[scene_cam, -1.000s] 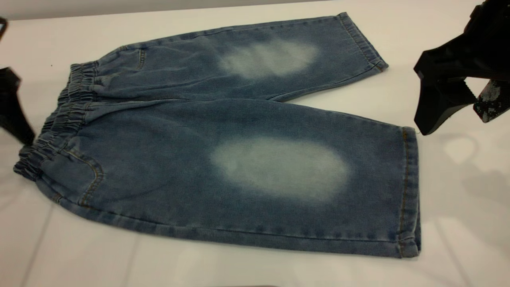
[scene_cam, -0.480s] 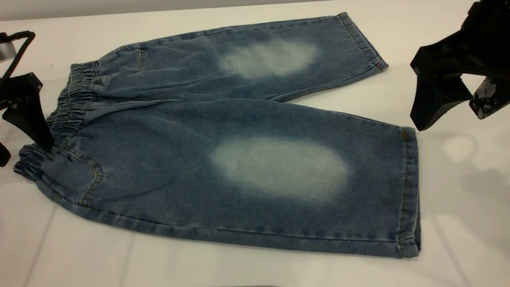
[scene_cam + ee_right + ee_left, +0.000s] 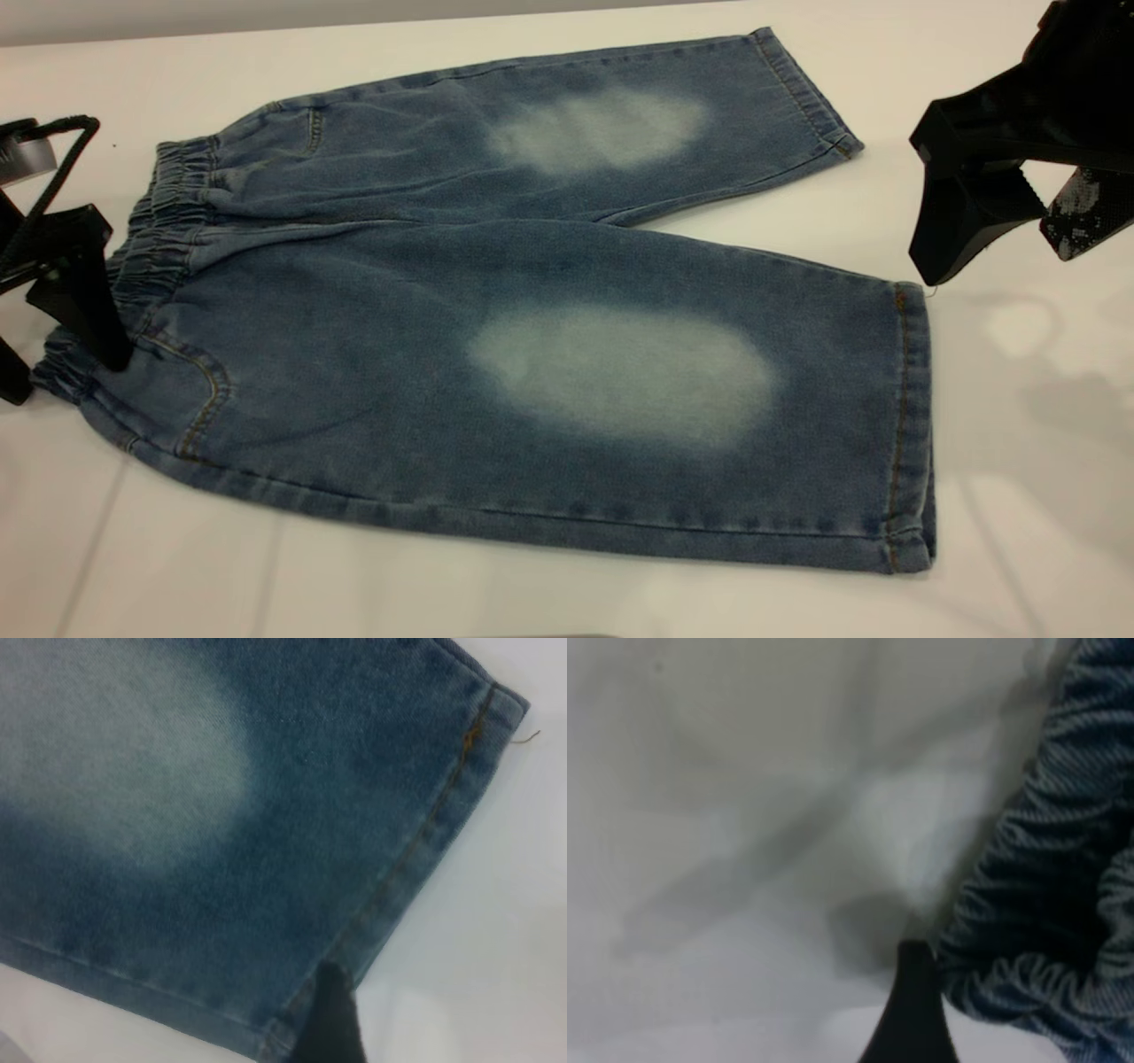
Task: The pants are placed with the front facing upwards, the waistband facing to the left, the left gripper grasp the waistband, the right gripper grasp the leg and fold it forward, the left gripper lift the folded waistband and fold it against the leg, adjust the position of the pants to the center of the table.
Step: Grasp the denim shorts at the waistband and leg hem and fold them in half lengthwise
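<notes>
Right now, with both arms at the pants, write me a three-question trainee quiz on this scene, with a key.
1. True or false: the pants already lie folded in half.
2. Where is the left hand? A, at the waistband. B, at the far leg's hem. C, over a pale oval.
3. Fill in: the right hand hangs open just off the near leg, beside its stitched ____.

Key: 1, false, they lie flat with the front up. 2, A. 3, hem.
</notes>
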{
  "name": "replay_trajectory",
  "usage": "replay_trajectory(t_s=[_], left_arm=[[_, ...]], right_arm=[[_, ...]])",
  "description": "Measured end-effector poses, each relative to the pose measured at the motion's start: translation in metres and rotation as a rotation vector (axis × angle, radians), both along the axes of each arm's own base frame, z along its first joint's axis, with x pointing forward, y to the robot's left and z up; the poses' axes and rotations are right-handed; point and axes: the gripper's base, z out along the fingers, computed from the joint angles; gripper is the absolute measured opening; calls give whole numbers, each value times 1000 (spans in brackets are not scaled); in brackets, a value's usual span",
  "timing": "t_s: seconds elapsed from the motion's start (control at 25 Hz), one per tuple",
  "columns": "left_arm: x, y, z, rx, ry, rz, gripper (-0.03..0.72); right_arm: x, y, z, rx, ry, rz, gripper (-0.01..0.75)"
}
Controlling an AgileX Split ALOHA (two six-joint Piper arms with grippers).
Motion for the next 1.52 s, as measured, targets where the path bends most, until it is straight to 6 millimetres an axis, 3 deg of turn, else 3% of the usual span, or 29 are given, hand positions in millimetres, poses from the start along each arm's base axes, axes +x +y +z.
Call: replay_trajectory(t_s=[0.32,0.56,1.04,1.12,1.28,1.52], left_arm=[[3,1,0,14,-30,6,518],[4,2,-3,20,-39,8,406],[7,0,-8,-6,-22,29,113],[7,0,-6,-13,-28,22,98],[8,-3,2,-51,-65,2,90],[11,-8,45,-92,-178,-42,87]], right_arm=[[0,0,0,0,-1,0,538],[0,0,0,0,-1,0,538],[-1,0,0,6,12,-7,538],[-3,0,-1,0,38,-5,538],[-10,-1,-2,-16,110,6,538],[-16,2,-12,42,130,12,538]])
